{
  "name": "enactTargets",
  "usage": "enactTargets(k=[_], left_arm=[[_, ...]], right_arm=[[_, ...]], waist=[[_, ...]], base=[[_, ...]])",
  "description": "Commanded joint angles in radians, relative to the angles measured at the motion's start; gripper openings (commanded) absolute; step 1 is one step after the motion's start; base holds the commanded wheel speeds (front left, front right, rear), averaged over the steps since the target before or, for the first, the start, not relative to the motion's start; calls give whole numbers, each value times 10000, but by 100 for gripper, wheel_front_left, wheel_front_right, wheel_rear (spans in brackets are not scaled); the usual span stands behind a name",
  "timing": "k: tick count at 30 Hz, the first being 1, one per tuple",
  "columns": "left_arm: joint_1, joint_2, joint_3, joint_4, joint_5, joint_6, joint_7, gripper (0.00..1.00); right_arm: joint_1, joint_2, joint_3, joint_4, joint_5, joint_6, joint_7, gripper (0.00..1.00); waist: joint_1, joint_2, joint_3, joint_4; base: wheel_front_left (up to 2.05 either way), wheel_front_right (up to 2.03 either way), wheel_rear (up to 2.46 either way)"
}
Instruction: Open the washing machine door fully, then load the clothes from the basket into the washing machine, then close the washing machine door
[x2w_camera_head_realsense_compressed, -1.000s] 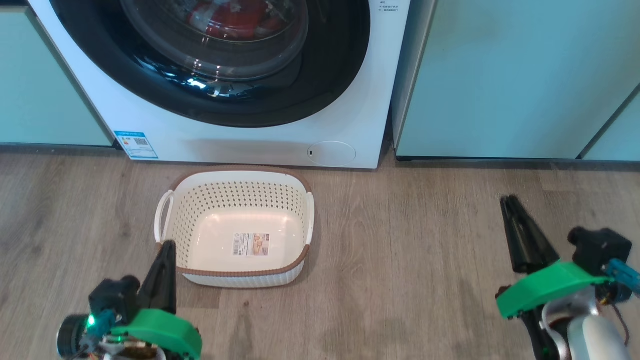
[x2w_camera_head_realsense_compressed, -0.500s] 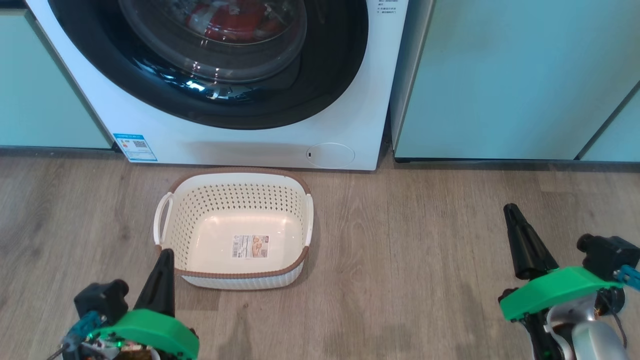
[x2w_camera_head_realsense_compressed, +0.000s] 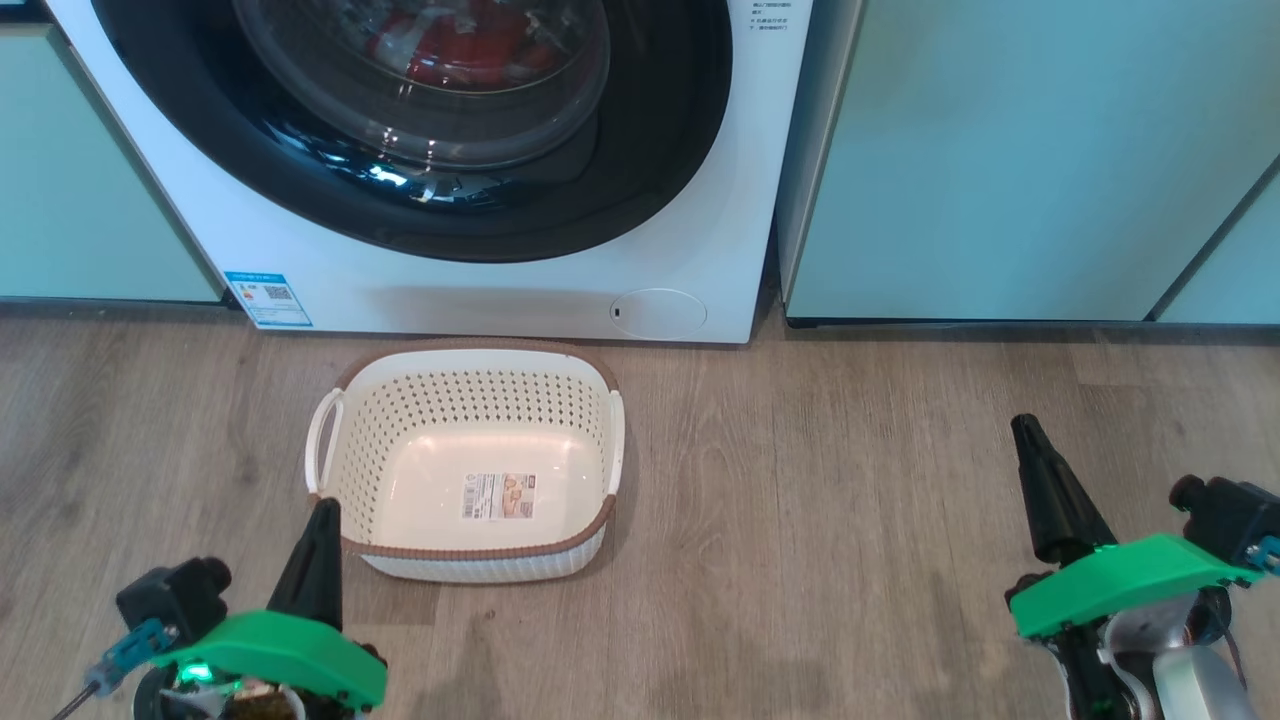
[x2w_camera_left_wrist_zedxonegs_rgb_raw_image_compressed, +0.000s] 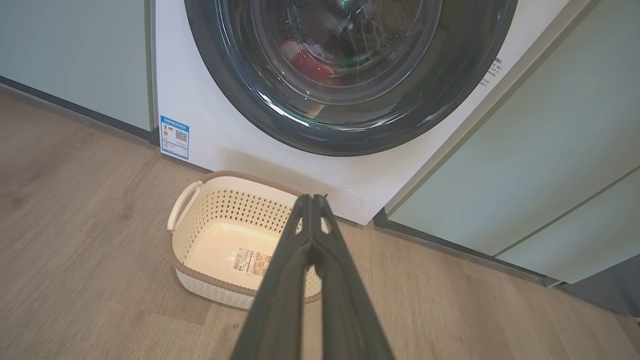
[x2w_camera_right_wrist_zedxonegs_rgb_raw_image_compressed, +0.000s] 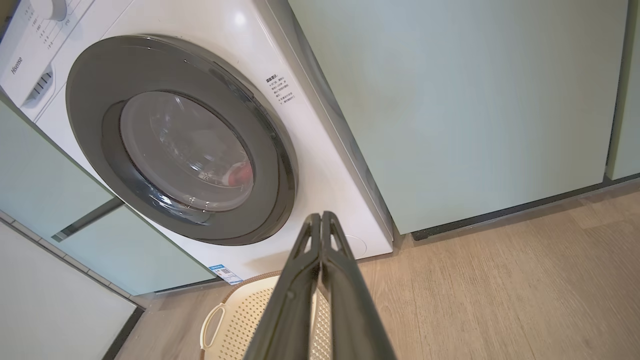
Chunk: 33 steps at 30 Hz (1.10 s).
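Red clothes (x2w_camera_head_realsense_compressed: 470, 45) lie behind the closed washing machine door (x2w_camera_head_realsense_compressed: 660, 150), just beyond the empty basket (x2w_camera_head_realsense_compressed: 480, 347). My left claw (x2w_camera_head_realsense_compressed: 323, 512) beside the basket and right claw (x2w_camera_head_realsense_compressed: 1024, 430) well apart from it are pressed together, empty. Closing seems done; next, simply withdraw.

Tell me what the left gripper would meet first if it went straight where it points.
Probably the white front of the washing machine, just below the door, after passing above the basket. Depth is unclear; the basket's far rim could come first.
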Motion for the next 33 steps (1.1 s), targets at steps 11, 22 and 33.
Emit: enactTargets(k=[11, 22, 33], left_arm=[[-659, -28, 372, -130, -1306, -211, 277, 0], [-804, -103, 556, 30, -2517, -347, 538, 0], [-949, -179, 741, 192, -3731, -483, 800, 0]], right_arm=[[-603, -99, -32, -109, 1330, -1, 147, 0], [-683, -121, -53, 81, 2540, -2, 273, 0], [-764, -142, -77, 273, 3751, -2, 400, 0]], waist=[[0, 0, -36, -34], [0, 0, -72, -69], [0, 0, -109, -104]], base=[[0, 0, 0], [0, 0, 0], [0, 0, 0]])
